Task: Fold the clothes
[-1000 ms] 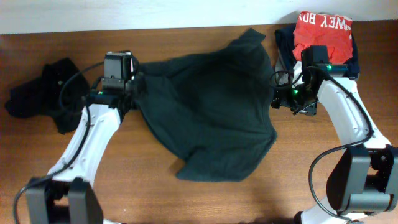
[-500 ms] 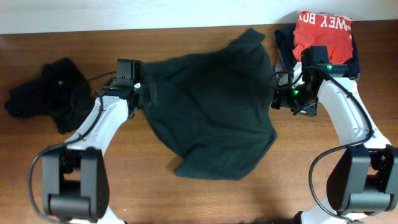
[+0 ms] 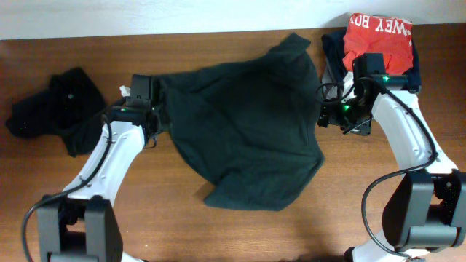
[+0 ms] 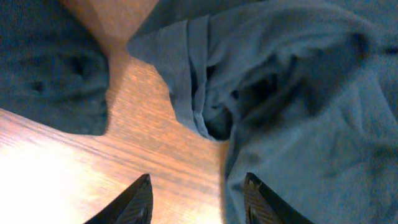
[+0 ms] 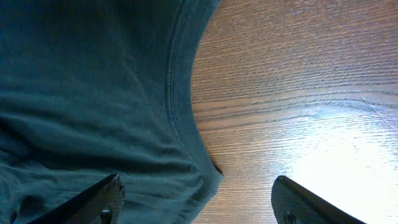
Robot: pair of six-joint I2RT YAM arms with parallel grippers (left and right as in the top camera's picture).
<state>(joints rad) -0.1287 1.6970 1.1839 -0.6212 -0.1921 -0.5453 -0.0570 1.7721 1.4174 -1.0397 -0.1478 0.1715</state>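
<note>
Left gripper (image 4: 198, 200) hangs partly open and empty over the bunched edge (image 4: 199, 93) of the shirt (image 3: 247, 138), which is spread out mid-table (image 3: 167, 218). Right gripper (image 5: 196, 202) gapes wide by the collar (image 5: 180, 93), empty too. Risk as I see it: pinching that bunch grabs doubled layers and gives a lumpy fold.

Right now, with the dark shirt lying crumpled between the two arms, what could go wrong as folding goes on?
1. The dark green shirt lies bunched, its hemmed edge doubled over beside the open left jaws; a pinch there may catch several layers.
2. The right jaws stand open astride the shirt's stitched edge; a thin hold might slip.
3. The right arm sits close to the folded pile; a wide swing could disturb it.
</note>
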